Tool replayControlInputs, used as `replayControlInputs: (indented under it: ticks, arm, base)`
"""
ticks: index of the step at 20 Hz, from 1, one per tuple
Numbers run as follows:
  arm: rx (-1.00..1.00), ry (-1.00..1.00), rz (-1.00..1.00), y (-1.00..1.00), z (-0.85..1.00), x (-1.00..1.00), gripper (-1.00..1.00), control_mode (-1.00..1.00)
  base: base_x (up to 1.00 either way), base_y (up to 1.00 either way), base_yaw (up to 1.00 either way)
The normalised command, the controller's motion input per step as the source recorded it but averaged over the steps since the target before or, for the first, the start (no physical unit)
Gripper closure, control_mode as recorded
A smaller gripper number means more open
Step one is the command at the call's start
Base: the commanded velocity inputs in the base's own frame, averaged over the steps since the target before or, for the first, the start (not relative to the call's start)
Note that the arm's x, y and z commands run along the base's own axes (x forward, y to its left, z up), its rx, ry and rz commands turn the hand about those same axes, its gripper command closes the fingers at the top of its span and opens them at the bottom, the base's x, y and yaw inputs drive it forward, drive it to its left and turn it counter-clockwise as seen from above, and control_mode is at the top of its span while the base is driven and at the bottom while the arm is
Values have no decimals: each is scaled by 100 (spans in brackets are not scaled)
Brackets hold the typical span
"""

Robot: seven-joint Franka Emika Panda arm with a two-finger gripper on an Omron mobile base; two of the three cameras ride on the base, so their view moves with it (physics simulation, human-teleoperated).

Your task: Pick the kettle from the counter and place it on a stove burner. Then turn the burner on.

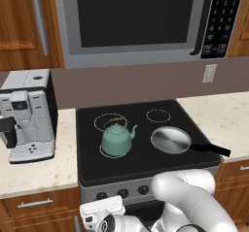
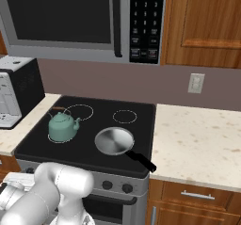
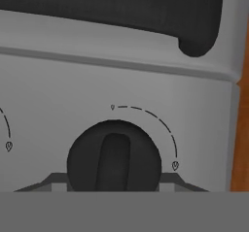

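The beige speckled countertop (image 1: 34, 170) flanks a black glass cooktop (image 1: 141, 165), with a microwave (image 1: 136, 22) above it and a coffee machine (image 1: 26, 114) at the countertop's left end. The white arm (image 1: 194, 202) is folded low in front of the stove, its wrist down by the knob row. A flat silver pan (image 1: 170, 140) sits front right on the cooktop, its black handle pointing toward the right edge. The kettle (image 1: 116, 139), squat and teal-green with a curved spout and arched brownish handle, stands upright on the front-left stove burner (image 1: 103, 152). In the hand view, a dark knob (image 3: 114, 162) lies close ahead. The end effector's state cannot be told.
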Motion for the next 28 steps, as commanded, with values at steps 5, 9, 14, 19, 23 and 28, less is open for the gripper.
replayControlInputs:
  ticks: [5,9,14,19,23,28]
  arm:
    - [0,0,8,0,0,0,100,-100]
    - [-2,0,7,0,0,0,100,-100]
    - [-8,0,3,0,0,0,100,-100]
    - [-13,0,0,5,0,0,100,-100]
    - [-16,4,0,2,0,0,100,-100]
    - [-21,11,0,0,0,0,100,-100]
  base:
    - [0,0,0]
    - [0,0,0]
    - [0,0,0]
    - [0,0,0]
    - [0,0,0]
    - [0,0,0]
